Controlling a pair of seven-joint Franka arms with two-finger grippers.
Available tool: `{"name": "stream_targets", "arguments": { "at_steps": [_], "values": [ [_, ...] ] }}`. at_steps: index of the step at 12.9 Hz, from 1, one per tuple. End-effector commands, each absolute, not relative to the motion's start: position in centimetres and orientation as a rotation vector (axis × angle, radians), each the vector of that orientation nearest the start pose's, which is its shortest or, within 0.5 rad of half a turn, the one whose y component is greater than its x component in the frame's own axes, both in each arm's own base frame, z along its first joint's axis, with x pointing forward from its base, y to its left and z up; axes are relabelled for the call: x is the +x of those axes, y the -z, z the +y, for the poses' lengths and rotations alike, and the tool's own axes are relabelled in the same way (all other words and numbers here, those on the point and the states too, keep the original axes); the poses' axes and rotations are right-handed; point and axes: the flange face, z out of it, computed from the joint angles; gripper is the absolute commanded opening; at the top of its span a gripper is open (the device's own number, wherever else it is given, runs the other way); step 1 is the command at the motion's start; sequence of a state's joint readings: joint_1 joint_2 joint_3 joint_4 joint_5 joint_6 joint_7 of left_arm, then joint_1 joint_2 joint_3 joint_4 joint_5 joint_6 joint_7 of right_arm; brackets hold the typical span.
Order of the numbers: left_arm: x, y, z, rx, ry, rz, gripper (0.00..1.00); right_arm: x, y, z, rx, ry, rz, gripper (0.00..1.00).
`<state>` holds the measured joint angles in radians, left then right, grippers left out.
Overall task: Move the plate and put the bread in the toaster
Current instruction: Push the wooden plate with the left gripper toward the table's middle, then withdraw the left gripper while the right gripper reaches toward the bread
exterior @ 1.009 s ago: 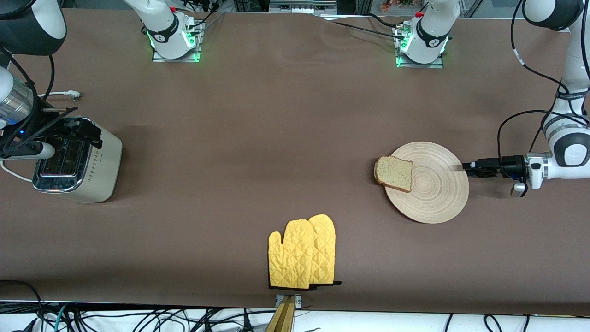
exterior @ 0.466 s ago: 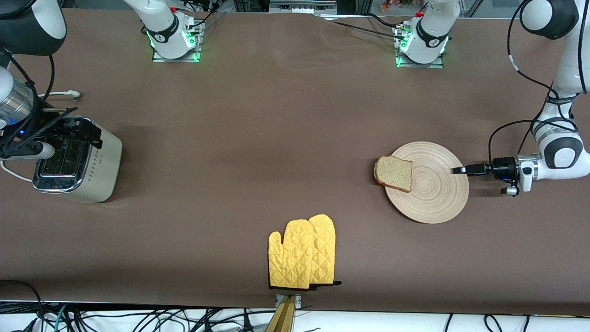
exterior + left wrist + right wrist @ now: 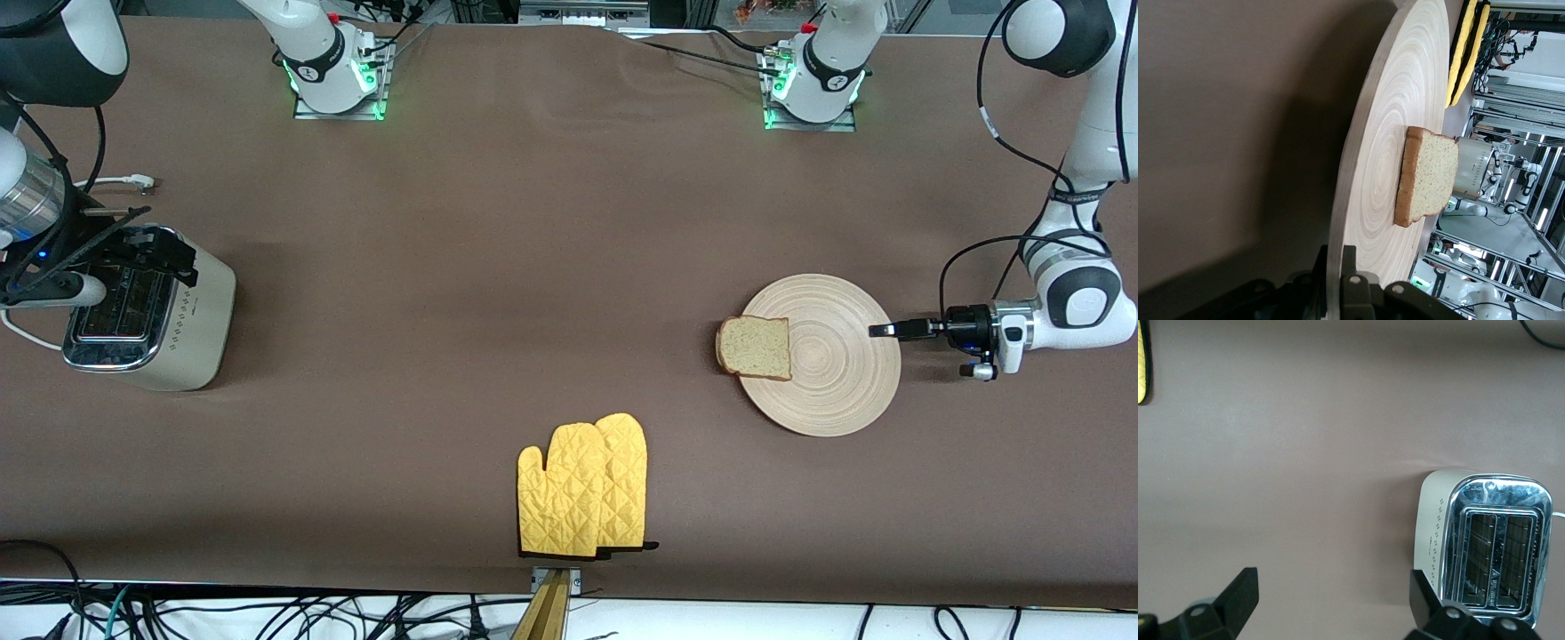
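Left gripper (image 3: 880,331) clamped on the rim of the plate (image 3: 836,391); right gripper (image 3: 1331,600) spread wide above the toaster (image 3: 191,329).

The only writing is lettering between the toaster's slots and a small dark mark low on the toaster's dotted side, too small to read. A brown cloth (image 3: 533,249) covers the whole table, with metal framing and cable bundles around it. Taking the plate as landmark: the bread (image 3: 755,347) lies on it at the edge toward the right arm's end, its corner seemingly overhanging the rim. The left gripper's fingers (image 3: 1350,293) pinch the plate's edge toward the left arm's end, the plate appearing tilted. The yellow oven mitts (image 3: 582,487) lie nearer the front camera than the plate; the toaster stands well apart, at the right arm's end, both slots bare.
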<state>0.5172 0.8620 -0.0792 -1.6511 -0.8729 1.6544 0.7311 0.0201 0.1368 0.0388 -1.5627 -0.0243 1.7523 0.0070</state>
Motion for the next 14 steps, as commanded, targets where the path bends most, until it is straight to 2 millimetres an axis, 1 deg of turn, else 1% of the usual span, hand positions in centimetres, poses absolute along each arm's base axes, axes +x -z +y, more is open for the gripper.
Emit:
{"name": "stream_targets", "arguments": {
  "at_steps": [1, 2, 3, 4, 5, 6, 8, 9, 11, 12, 13, 14],
  "values": [
    [59.1, -11.6, 14.1, 1.924, 0.266, 0.197, 0.00, 60.7, -57.0, 3.4, -3.166, 0.099, -0.078, 1.00],
    [59.4, -11.6, 12.3, 1.929, 0.287, 0.166, 0.00, 60.7, -57.0, 3.6, -3.165, 0.097, -0.083, 1.00],
    [59.7, -11.6, 9.2, 1.932, 0.307, 0.107, 0.00, 60.6, -57.1, 3.8, -3.165, 0.097, -0.087, 1.00],
    [60.2, -11.8, 7.0, 1.944, 0.313, 0.067, 0.00, 60.6, -57.2, 4.0, -3.165, 0.099, -0.095, 1.00],
    [60.6, -12.4, 4.7, 1.957, 0.314, 0.030, 0.00, 60.6, -56.9, 4.0, -3.164, 0.090, -0.099, 1.00],
    [60.3, -12.7, 2.6, 1.958, 0.308, 0.024, 0.00, 60.7, -56.5, 3.9, -3.164, 0.077, -0.097, 1.00],
    [59.4, -13.1, -2.5, 1.959, 0.260, 0.058, 0.00, 61.1, -55.4, 3.8, -3.156, 0.050, -0.095, 1.00],
    [58.6, -13.4, -5.7, 1.956, 0.228, 0.079, 0.00, 61.3, -54.8, 4.1, -3.156, 0.031, -0.102, 1.00],
    [57.1, -13.6, -10.0, 1.948, 0.186, 0.091, 0.00, 61.6, -53.4, 4.4, -3.149, -0.001, -0.095, 1.00],
    [56.5, -13.4, -12.0, 1.939, 0.174, 0.097, 0.00, 61.9, -52.4, 5.1, -3.133, -0.029, -0.093, 1.00],
    [55.9, -13.5, -14.2, 1.942, 0.158, 0.097, 0.00, 62.0, -51.6, 6.5, -3.097, -0.054, -0.104, 1.00],
    [55.3, -13.1, -16.1, 1.964, 0.135, 0.097, 0.00, 62.2, -50.3, 7.2, -3.072, -0.085, -0.107, 1.00]
  ]
}}
